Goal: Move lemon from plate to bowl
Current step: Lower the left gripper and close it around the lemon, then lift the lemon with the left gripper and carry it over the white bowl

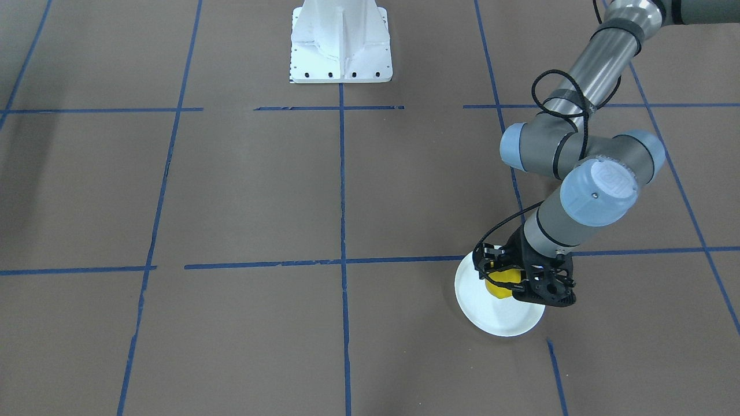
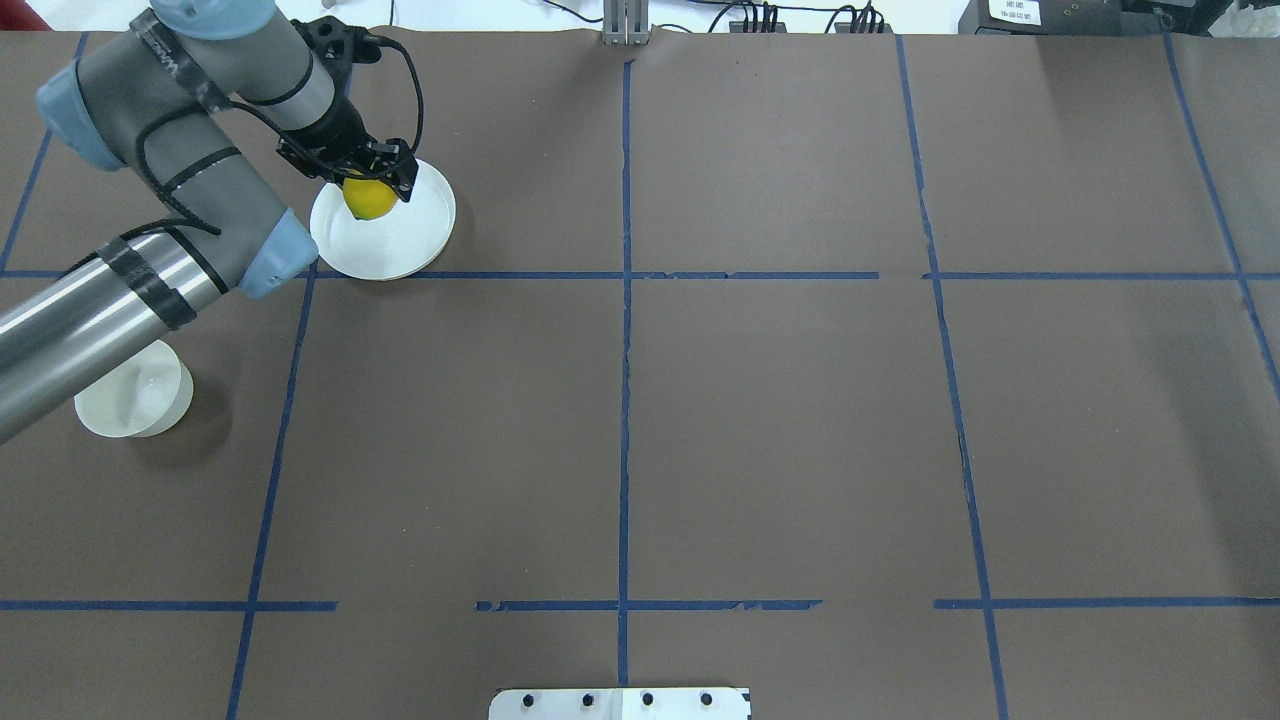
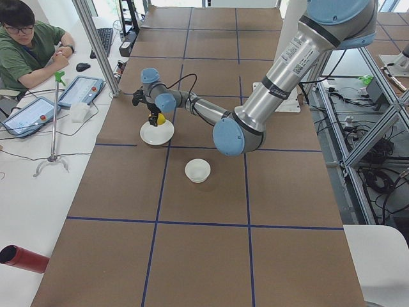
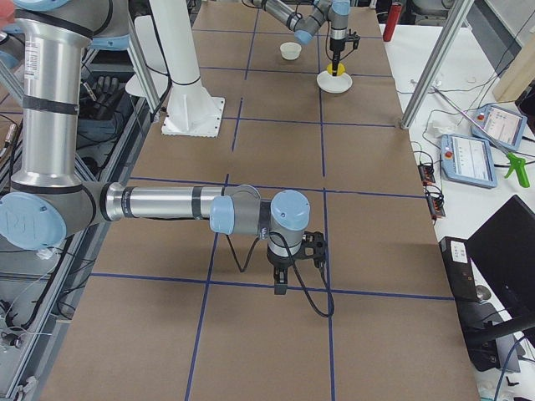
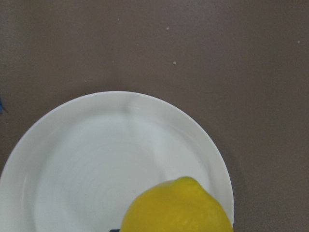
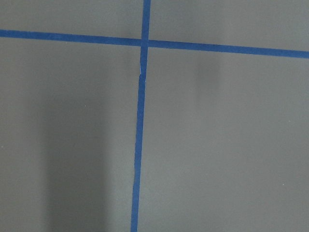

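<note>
lemon (image 1: 497, 287), just one, is clamped between the left fingers (image 2: 400, 172) over the single white plate (image 2: 400, 250), seemingly lifted off it. one bowl (image 2: 135, 400) sits well apart on the counter (image 2: 780, 420), nearer the robot, the left forearm crossing over its edge. right fingers (image 4: 280, 282) hang above blue tape lines (image 2: 625, 400); wide or narrow, i cannot tell.

Brown worktop (image 2: 800, 450) w/ blue tape grid (image 2: 624, 400).
White side desk (image 3: 25, 192) w/ tablets (image 3: 80, 91) along one edge; alu frame posts (image 3: 97, 45); even light.
</note>
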Available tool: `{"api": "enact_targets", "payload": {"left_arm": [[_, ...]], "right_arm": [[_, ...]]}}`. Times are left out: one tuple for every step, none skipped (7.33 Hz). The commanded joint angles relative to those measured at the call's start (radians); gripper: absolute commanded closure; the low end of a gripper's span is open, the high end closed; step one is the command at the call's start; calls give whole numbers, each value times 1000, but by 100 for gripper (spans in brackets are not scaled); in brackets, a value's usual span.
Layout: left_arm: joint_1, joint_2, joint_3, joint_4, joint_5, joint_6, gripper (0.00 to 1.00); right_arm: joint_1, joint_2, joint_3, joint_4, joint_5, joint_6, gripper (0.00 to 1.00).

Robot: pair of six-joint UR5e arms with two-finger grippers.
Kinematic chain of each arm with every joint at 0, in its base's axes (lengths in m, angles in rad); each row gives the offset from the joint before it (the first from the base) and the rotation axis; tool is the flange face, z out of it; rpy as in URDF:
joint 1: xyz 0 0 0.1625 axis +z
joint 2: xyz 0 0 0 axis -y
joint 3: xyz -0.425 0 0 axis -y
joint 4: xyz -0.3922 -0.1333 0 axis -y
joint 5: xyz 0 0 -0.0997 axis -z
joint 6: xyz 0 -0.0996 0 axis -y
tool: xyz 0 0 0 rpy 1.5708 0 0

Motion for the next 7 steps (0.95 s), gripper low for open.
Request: {"api": "enact_targets", "payload": {"left_arm": [[-60,28,-90,218,-31,-47,87],[-79,82,-136,236,-32,-99,87],[-88,190,-244,236,-29,-101,87],[-91,331,-405,235,-26,-91,87],[-93,433,-496,223,-26,-89,87],[-93,529,-535,139,-25,-90,87],[-91,621,-544,11,-23,-101,87]], "right_arm": [[0,0,0,0,0,0,0],[0,0,0,0,0,0,0],[0,0,0,0,0,0,0],[0,0,0,0,0,0,0],[0,0,0,0,0,0,0],[0,0,0,0,0,0,0],[0,0,0,0,0,0,0]]}}
